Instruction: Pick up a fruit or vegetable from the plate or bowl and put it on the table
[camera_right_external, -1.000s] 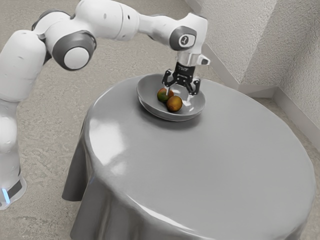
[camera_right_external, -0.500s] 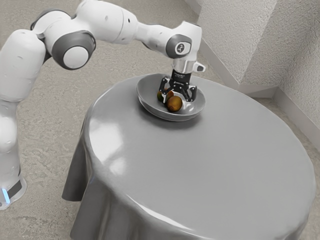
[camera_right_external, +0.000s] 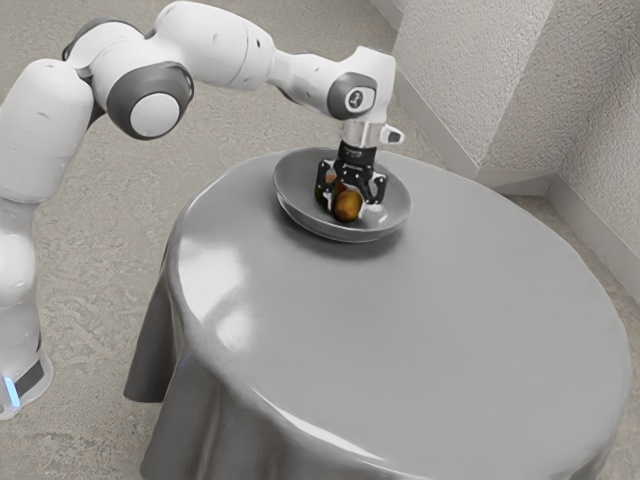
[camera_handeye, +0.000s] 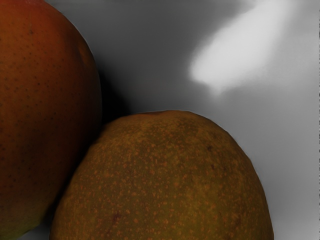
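Note:
The black gripper is down inside the grey bowl, at the orange-brown round fruit. Behind that fruit, partly covered by the gripper, is a red-green fruit. The wrist view has the speckled brown fruit large at its lower edge, just under the hand, with the smoother reddish-orange fruit close beside it. Whether the gripper has hold of the brown fruit cannot be made out.
The bowl stands near the far edge of a round table with a glossy grey cloth. Its raised rim surrounds the gripper and both fruits. A pale wall rises beyond the table.
My hand has come down into the bowl and moved toward the exterior view's left, from above the fruits to the brown one. That fruit has shifted very slightly at most.

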